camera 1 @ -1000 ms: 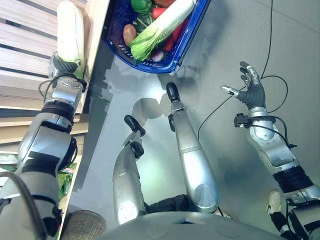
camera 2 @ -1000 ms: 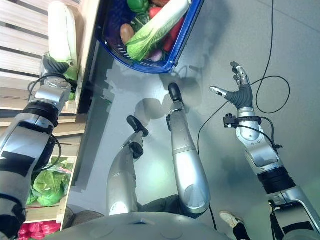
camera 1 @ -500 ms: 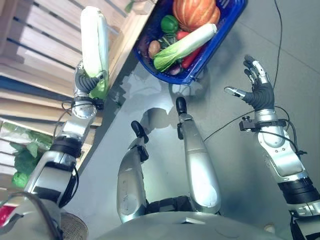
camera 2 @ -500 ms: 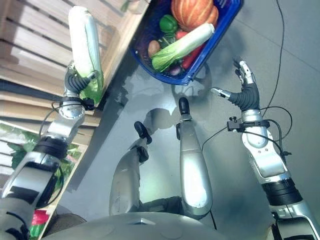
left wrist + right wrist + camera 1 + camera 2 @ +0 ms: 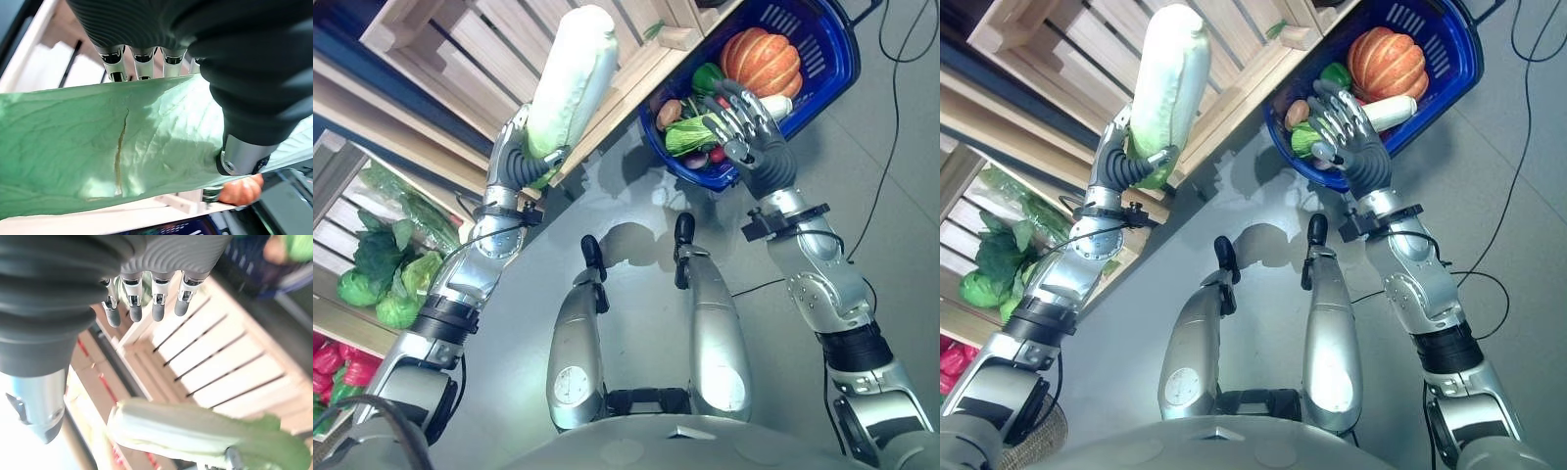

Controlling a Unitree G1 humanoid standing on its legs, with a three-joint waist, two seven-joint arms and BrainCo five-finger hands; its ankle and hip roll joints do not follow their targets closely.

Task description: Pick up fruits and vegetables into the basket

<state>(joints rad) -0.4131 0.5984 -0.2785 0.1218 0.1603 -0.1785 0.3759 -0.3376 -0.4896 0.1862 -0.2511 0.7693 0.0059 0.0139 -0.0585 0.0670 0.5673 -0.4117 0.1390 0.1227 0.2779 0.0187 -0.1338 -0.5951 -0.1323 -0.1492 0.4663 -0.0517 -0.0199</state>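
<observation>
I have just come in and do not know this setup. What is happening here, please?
The robot is collecting produce into a blue basket on the floor. Its left hand is closed round a long pale cabbage, held up in front of the wooden crates. Its right hand is open, raised in front of the basket, which already holds a pumpkin and other vegetables.

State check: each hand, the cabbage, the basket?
Left hand: shut on the cabbage, raised beside the wooden crates.
Right hand: open, holding nothing, in front of the basket.
Cabbage: held up, not in the basket.
Basket: on the floor, holding a pumpkin and other vegetables.
</observation>
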